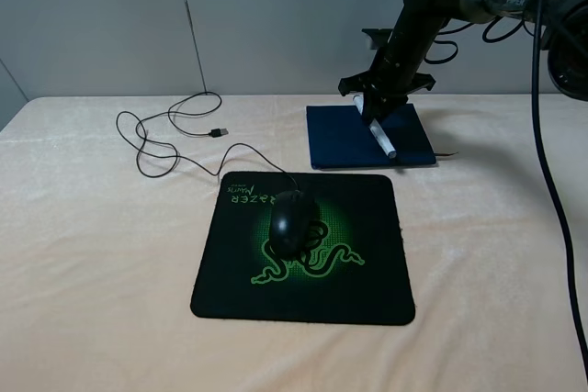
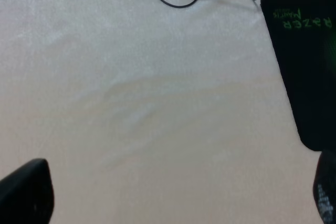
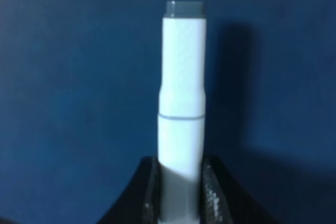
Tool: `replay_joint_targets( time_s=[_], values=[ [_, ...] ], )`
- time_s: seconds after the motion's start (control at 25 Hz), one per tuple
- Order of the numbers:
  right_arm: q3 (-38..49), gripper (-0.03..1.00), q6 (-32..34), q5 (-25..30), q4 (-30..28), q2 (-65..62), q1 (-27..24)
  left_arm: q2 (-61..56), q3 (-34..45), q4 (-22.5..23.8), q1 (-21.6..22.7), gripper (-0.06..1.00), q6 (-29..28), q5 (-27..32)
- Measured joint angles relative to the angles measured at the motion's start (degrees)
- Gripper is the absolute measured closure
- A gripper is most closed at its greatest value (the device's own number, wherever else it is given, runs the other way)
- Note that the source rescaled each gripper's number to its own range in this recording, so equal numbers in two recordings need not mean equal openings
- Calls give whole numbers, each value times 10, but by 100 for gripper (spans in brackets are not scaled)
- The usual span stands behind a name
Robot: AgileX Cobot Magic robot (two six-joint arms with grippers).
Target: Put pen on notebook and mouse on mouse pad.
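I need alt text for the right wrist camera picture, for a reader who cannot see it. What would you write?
The right gripper is shut on the white pen, which points away from the camera with its grey tip at the far end. Behind the pen, the navy notebook fills nearly the whole picture.

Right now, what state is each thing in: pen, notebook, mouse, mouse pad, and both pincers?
pen: clamped in the right pincer, over the notebook.
notebook: closed, flat on the table.
mouse: resting on the mouse pad, cable trailing, plug loose.
mouse pad: flat on the table.
right pincer: shut on the pen.
left pincer: open, empty, over bare table.
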Motion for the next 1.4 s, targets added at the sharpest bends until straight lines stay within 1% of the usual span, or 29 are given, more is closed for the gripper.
replay_joint_targets(
  time_s=[0.36,0.4,0.44,0.48,0.52,0.56,0.64,0.68,0.76,0.88,1.12,1.4],
  values=[
    [0,96,-2,-5,-2,7,0,0,0,0,0,-6,0,0],
    [0,91,-4,-4,-2,7,0,0,0,0,0,-6,0,0],
    [0,81,-8,-4,-2,7,0,0,0,0,0,-6,0,0],
    [0,59,-9,-3,-2,7,0,0,0,0,0,-6,0,0],
    [0,34,-13,-2,-2,7,0,0,0,0,0,-6,0,0],
    [0,19,-13,-2,-2,7,0,0,0,0,0,-6,0,0],
    [0,5,-15,-1,-2,7,0,0,0,0,0,-6,0,0],
    [0,2,-15,-1,-2,7,0,0,0,0,0,-6,0,0],
    [0,-1,-15,0,-2,7,0,0,0,0,0,-6,0,0],
    [-1,-3,-15,7,-2,7,0,0,0,0,0,-6,0,0],
    [-55,-3,-15,69,-2,7,0,0,0,0,0,-6,0,0],
    [-67,-3,2,76,-2,-36,0,0,0,0,0,-6,0,0]
  ],
)
